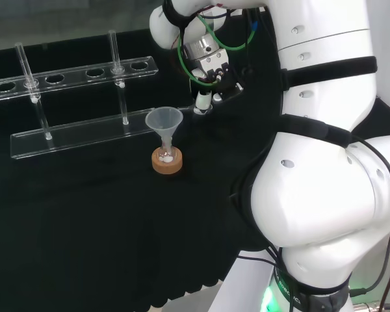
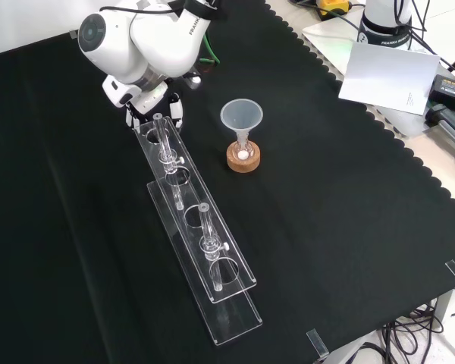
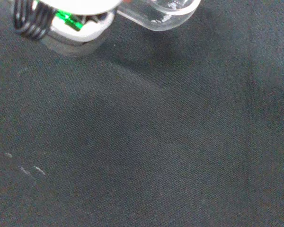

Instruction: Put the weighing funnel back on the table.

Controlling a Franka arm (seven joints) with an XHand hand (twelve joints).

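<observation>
In the wrist view a small clear weighing funnel (image 3: pixel 164 13) sits against a white part of the hand (image 3: pixel 71 21), a little above the black cloth, where it casts a soft shadow. The hand (image 1: pixel 210 78) hangs low over the cloth with its fingers curled downward. It is to the right of the big funnel (image 1: pixel 164 121) in the head view. In the front view the hand (image 2: pixel 153 105) is just beyond the far end of the tube rack (image 2: pixel 201 243). The weighing funnel itself is too clear to make out in the head and front views.
The big funnel (image 2: pixel 241 117) stands in a small flask on a cork ring (image 2: pixel 243 160). A clear rack (image 1: pixel 78 133) with two upright glass tubes (image 1: pixel 24 65) runs along the cloth. Bare black cloth (image 3: pixel 146 142) lies under the hand. The cloth's scalloped edge (image 2: pixel 409 159) runs along the bench side.
</observation>
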